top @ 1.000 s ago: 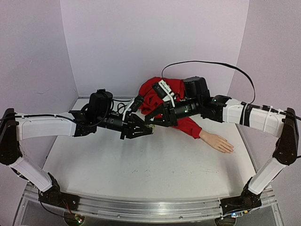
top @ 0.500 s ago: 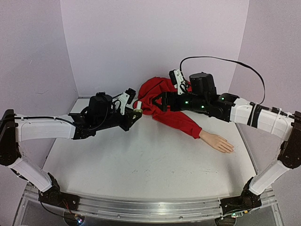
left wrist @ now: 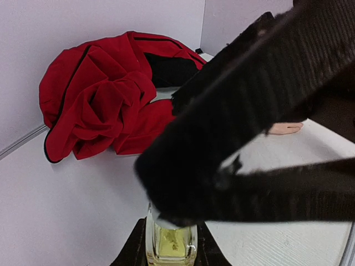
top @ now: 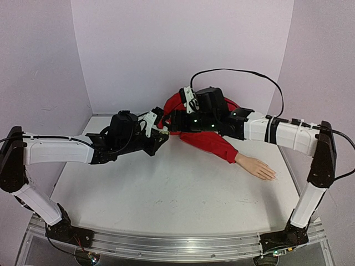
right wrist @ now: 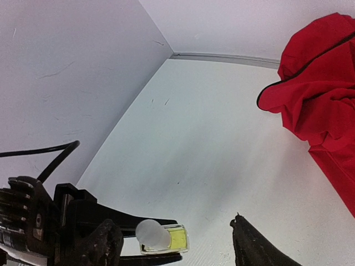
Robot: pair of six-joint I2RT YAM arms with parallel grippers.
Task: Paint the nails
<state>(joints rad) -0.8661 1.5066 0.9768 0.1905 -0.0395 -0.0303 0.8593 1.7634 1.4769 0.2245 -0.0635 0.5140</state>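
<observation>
Nails too small to discern; right arm hides most of mannequin hand. Left claw clamps bottle; right claw apart.

Left wrist view: the blurred black end of the right arm hides the bottle's cap and most of the mannequin hand. Right wrist view: the red jacket is cropped at the right edge. Top view: the nails are too small to resolve.

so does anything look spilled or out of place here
Nothing spilled or damaged. The red jacket is crumpled in a heap at the back, one sleeve stretched out to the mannequin hand. The left gripper holds the small bottle, cap on.
</observation>
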